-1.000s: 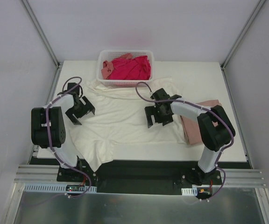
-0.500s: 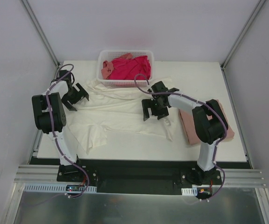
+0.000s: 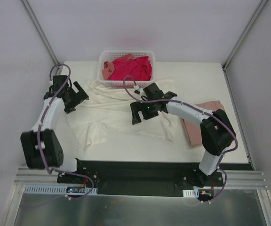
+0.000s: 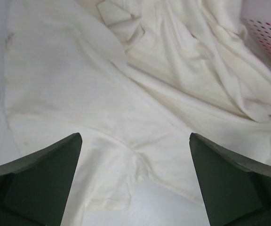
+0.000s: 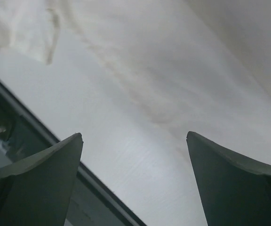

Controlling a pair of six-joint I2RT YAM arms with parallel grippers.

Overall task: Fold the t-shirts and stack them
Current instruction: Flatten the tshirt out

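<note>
With both claws wide and empty, raise left gripper (image 3: 74,96) and right gripper (image 3: 142,113) off the cream shirt (image 3: 109,110).

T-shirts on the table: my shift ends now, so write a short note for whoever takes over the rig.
Left pincer: open, empty, above the left edge of the cream t-shirt.
Right pincer: open, empty, above its near part.
Cream t-shirt: spread on the table, rumpled, unfolded.
Done: dusty pink t-shirt looks folded, at the right.
Magenta-red t-shirt and salmon t-shirt lie in the basket.
Left: fold the cream one, stack it on the pink, then the basket's two.
</note>
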